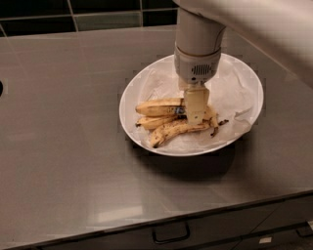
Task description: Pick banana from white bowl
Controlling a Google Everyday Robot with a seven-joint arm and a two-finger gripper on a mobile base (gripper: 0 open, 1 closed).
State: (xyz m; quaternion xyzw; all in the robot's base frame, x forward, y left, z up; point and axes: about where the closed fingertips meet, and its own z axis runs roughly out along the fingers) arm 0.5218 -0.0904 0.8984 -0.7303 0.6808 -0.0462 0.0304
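The white bowl (128,93) sits on the grey counter, lined with crumpled white paper (230,93). A bunch of three bananas lies in its front half. The banana (157,107) is the top, longest one, smooth yellow, with a small blue sticker beside the gripper. Below it lie a short stubby banana (152,122) and a brown-speckled curved banana (174,130). My gripper (195,111) points straight down from the white arm and rests on the bunch at the banana's right end, hiding that end but not the dark stems to its right.
The grey counter (63,127) stretches left of and in front of the bowl. Its front edge runs along the bottom, with a drawer handle (170,235) below. A dark tiled wall (73,12) stands behind. The white arm (264,29) crosses the upper right.
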